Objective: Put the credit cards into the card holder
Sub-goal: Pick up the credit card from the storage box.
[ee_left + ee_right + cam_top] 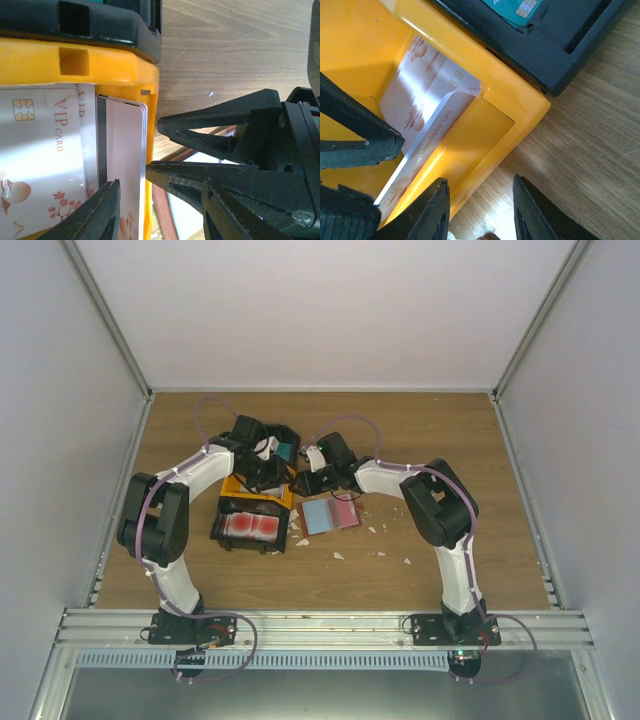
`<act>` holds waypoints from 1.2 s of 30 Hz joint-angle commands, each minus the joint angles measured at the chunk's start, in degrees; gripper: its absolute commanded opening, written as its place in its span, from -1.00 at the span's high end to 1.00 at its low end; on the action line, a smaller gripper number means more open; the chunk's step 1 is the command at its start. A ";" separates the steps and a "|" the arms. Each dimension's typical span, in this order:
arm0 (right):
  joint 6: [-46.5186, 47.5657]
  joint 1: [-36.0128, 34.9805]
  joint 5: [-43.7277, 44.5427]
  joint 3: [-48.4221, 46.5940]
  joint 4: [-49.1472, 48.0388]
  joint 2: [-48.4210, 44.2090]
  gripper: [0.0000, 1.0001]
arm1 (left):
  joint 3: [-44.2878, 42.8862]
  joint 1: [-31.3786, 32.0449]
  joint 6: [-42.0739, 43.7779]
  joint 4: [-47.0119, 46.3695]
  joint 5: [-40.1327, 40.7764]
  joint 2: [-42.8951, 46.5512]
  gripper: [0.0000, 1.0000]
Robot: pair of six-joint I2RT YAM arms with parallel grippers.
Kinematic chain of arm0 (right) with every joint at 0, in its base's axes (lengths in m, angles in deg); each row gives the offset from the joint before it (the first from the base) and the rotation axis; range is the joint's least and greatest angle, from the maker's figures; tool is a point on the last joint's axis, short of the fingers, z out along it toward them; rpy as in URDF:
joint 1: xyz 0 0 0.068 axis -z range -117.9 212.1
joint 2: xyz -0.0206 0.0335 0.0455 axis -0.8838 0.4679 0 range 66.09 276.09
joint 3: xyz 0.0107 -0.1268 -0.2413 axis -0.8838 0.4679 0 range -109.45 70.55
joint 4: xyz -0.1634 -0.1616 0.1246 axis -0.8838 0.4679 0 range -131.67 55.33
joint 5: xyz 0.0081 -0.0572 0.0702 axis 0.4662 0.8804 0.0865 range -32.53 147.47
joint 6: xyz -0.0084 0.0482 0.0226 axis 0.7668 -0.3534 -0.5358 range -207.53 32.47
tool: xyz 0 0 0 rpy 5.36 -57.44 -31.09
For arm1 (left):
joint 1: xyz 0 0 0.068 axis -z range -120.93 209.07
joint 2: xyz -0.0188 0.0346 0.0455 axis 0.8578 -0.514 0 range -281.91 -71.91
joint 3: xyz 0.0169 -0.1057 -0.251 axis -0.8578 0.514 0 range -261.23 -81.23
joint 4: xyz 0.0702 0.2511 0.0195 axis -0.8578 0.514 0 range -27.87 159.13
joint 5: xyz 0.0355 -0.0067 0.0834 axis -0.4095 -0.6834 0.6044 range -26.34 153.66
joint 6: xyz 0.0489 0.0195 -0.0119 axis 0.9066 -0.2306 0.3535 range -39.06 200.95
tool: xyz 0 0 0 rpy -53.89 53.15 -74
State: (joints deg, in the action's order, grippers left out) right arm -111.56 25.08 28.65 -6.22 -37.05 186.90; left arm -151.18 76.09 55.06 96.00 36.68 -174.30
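The card holder [330, 515] lies open on the table, pale pockets up; its reddish-brown stitched edge [162, 210] shows in the left wrist view. Pale pink-white credit cards [45, 165] lie in a yellow bin [262, 502]. One small stack [124, 165] leans tilted against the bin's wall, also in the right wrist view [432, 142]. My left gripper [160, 215] is open, one finger inside the bin beside the tilted stack. My right gripper [480, 215] is open, straddling the bin's rim [485, 165]. The two grippers meet over the bin [285, 472].
A black bin [250, 528] with red-and-white cards sits in front of the yellow one. Another black bin [280, 445] with teal cards [512, 7] sits behind it. White scraps [338, 555] lie on the wood near the card holder. Grey walls enclose the table.
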 commanded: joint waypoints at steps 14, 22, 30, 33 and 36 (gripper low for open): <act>-2.53 0.55 2.47 3.42 -2.74 -1.89 0.33 | -1.66 0.71 1.84 0.65 4.66 -0.95 0.16; -3.93 2.46 2.50 7.89 -7.92 -4.82 0.38 | -3.66 2.14 4.01 0.98 1.31 -4.40 0.16; -3.53 2.52 2.54 7.61 -7.30 -4.61 0.38 | -5.41 3.10 4.26 2.22 1.38 -5.43 0.27; -3.61 2.54 2.62 7.52 -7.17 -4.57 0.38 | -5.46 3.28 4.43 2.66 1.08 -4.64 0.30; -3.63 2.58 2.79 7.52 -7.02 -4.62 0.38 | -5.46 3.45 4.44 2.93 0.86 -3.96 0.32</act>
State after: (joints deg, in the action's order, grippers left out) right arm -115.04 27.66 30.48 1.25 -43.04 183.45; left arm -155.31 78.67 58.60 98.31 39.24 -179.29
